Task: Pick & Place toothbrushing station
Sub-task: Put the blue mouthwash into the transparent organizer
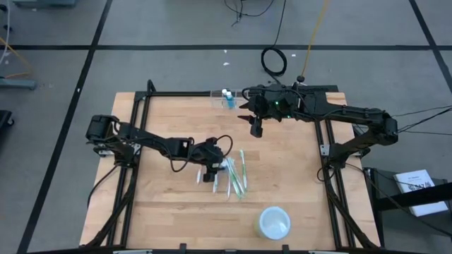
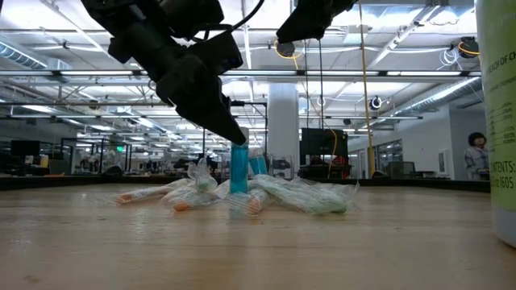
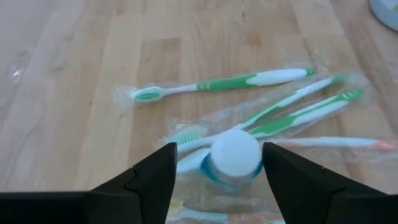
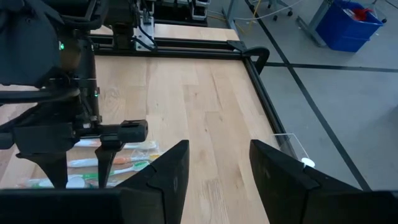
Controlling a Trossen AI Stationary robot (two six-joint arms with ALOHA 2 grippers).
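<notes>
- A light wooden table is sitting on a grey floor, with a big hall showing behind it.
- A clear plastic cup is standing at the far edge, holding something blue.
- The left gripper is hanging open around a white-capped tube among wrapped toothbrushes.
- The right gripper is waiting open near the cup.
- A white-lidded tub is sitting near the front.

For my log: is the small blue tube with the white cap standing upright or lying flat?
Upright: the small blue tube with the white cap stands vertically among wrapped toothbrushes.
</notes>
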